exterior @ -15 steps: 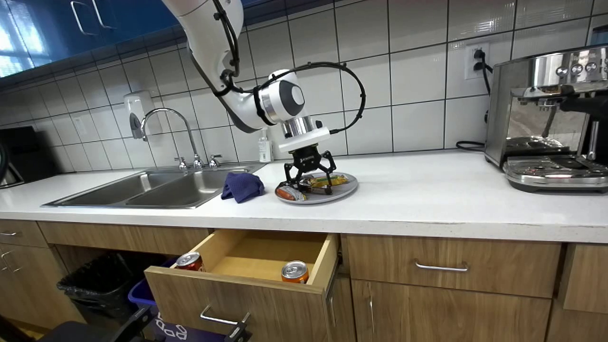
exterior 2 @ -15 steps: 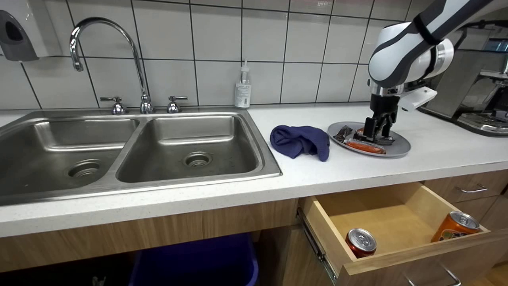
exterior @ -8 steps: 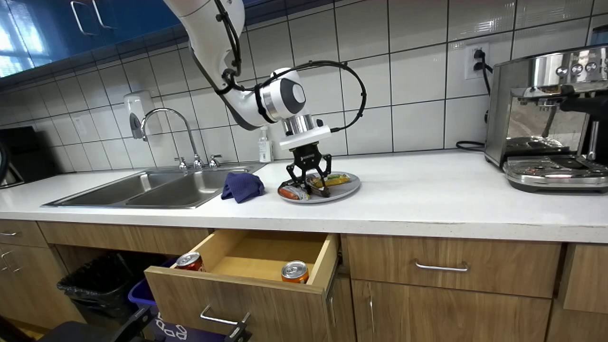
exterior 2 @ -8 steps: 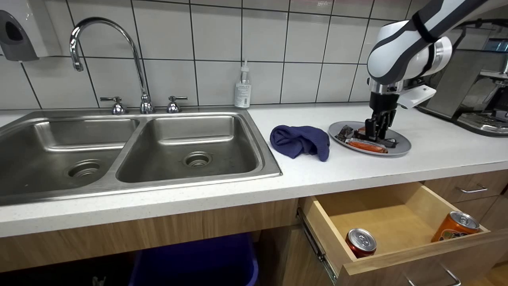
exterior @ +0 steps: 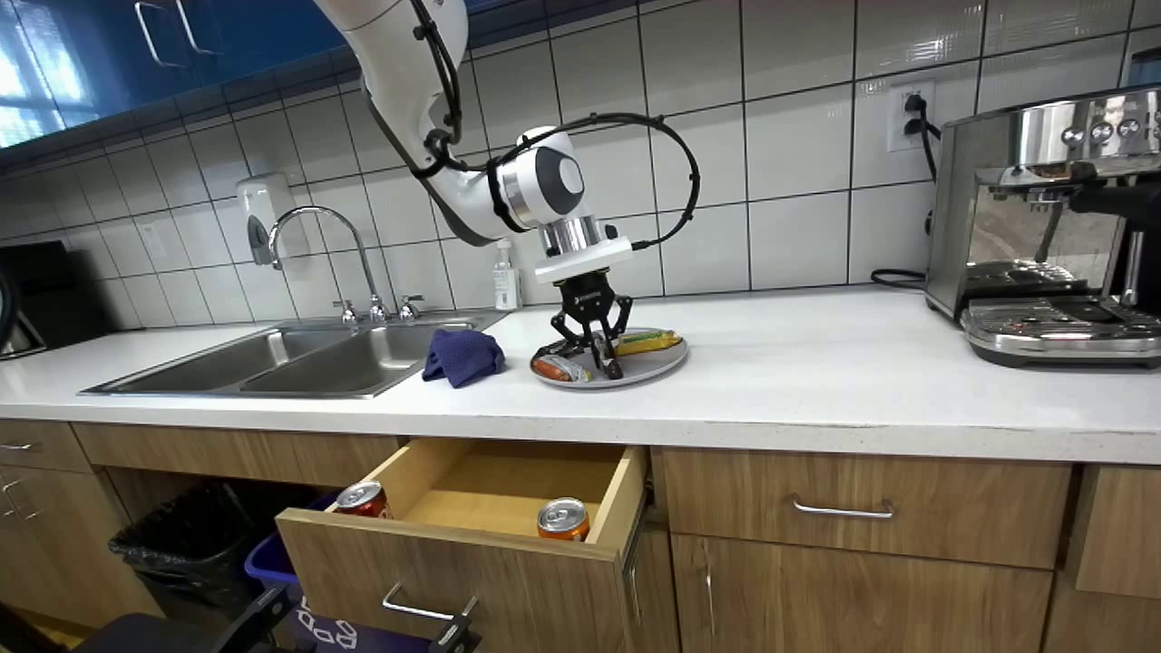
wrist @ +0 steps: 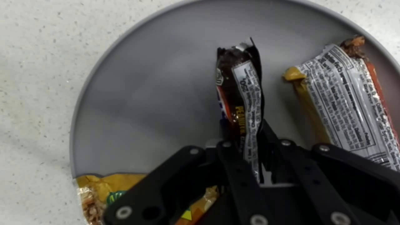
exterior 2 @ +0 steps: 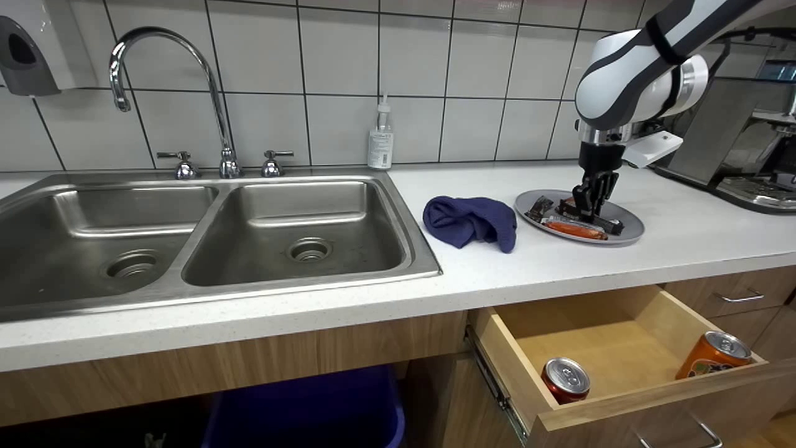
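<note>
White arm (exterior: 404, 95) bent, gripper (wrist: 245, 132) aimed downward
In both exterior views the arm is extended from above, with the wrist (exterior: 571, 238) turned so that the gripper is pointed nearly straight down. In the wrist view, the black fingers (wrist: 269, 137) are set close together, with a narrow gap between them.
</note>
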{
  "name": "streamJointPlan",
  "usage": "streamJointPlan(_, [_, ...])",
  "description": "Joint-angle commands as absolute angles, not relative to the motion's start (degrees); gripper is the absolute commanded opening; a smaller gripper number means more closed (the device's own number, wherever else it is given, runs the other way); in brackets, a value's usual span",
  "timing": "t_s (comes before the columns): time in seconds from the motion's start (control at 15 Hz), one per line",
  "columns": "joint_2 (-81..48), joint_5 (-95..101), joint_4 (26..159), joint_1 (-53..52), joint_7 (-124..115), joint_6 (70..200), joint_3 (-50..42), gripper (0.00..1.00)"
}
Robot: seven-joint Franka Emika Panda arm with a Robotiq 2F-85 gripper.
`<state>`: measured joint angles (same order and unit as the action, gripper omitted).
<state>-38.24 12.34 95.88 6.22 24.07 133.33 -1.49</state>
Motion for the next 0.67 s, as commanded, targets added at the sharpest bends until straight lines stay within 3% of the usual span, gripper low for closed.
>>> streamJointPlan(0.0, [-37.64,11.58,95.70,7.55,26.74,132.28,-0.11,0.06])
streamJointPlan(0.6, [-33.56,11.74,100.19,7.85,28.49,135.17,0.22,0.05])
